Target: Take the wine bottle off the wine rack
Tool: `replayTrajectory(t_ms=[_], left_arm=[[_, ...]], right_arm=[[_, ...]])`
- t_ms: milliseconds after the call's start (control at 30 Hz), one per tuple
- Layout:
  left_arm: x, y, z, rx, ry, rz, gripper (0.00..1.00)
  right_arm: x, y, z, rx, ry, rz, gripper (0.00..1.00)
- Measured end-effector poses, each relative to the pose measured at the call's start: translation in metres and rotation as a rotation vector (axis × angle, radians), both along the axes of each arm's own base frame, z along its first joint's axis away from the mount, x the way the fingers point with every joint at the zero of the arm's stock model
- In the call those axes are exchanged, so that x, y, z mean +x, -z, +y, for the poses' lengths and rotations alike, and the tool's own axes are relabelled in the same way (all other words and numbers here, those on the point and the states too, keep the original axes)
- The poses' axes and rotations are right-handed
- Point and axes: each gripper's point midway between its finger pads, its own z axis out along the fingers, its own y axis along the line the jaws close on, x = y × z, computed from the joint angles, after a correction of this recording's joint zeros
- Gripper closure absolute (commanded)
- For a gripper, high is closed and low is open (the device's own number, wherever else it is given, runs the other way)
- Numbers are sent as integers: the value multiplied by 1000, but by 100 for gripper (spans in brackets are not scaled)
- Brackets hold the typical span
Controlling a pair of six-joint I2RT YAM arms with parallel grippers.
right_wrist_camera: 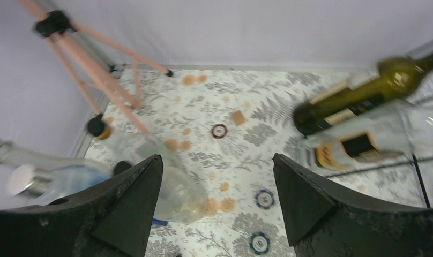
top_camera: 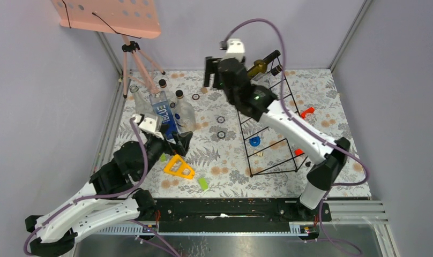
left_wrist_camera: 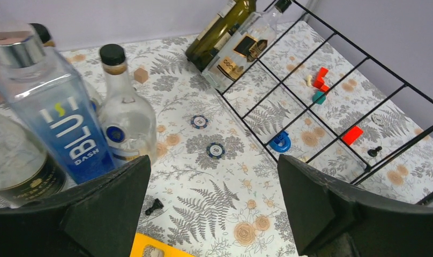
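Wine bottle (left_wrist_camera: 218, 33): dark green with a pale label. It lies slanted at the far, upper end of the wine rack (left_wrist_camera: 372, 59), base low toward the table's middle, neck up and away.
- Left wrist view: neck cut off at the top edge.
- Right wrist view: bottle blurred, running out at the right edge.
- Top view: the right wrist covers the lower body, so only the shoulder and neck show.
- Label text unreadable.

Clear bottle (left_wrist_camera: 246, 47), black-and-gold label, lies just beside it on the same rack. Cannot tell whether the two touch.

Right gripper (right_wrist_camera: 217, 206): fingers spread wide, nothing between them. It hangs above the floral table (left_wrist_camera: 241, 176), left of the wine bottle's base and apart from it. The arm stretches from its near-right base across the rack to the far end.

Left gripper (left_wrist_camera: 214, 214): fingers apart, empty, high over the table beside the blue bottle (left_wrist_camera: 69, 134) marked BLUE DASH and a black-capped bottle (left_wrist_camera: 123, 115). The arm is folded at near left, elbow bent.

Seen through the rungs: blue piece (left_wrist_camera: 280, 142) and red block (left_wrist_camera: 352, 134) on the table. Pink tripod (right_wrist_camera: 96, 69) at far left, well apart from the rack.
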Motion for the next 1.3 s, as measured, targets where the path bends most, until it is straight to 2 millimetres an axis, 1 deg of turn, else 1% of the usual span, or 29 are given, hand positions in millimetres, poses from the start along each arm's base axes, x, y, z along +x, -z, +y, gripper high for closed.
replayTrajectory(t_ms=[100, 133, 233, 333, 400, 467, 633, 900, 1067, 1167, 1300], left_arm=[[2, 6, -14, 19, 36, 18, 3], [3, 8, -18, 25, 48, 24, 3], [3, 12, -30, 36, 85, 36, 3], [2, 17, -39, 49, 118, 51, 3], [2, 20, -42, 56, 133, 57, 3], [1, 22, -45, 64, 145, 63, 3], [0, 23, -46, 71, 157, 62, 3], [0, 25, -45, 92, 161, 57, 3], [0, 25, -45, 93, 162, 57, 3], [0, 25, -45, 95, 162, 58, 3], [0, 26, -45, 97, 162, 60, 3]], right_arm=[[19, 13, -52, 51, 102, 78, 19], [28, 23, -77, 74, 152, 113, 19], [48, 54, -136, 122, 288, 208, 19], [58, 83, -174, 171, 384, 293, 19], [60, 94, -187, 198, 419, 328, 21], [63, 97, -194, 236, 445, 342, 21], [73, 99, -202, 310, 503, 341, 21], [92, 132, -224, 313, 660, 354, 22], [103, 151, -234, 291, 713, 368, 23], [111, 156, -240, 288, 735, 367, 23], [125, 157, -252, 309, 758, 347, 24]])
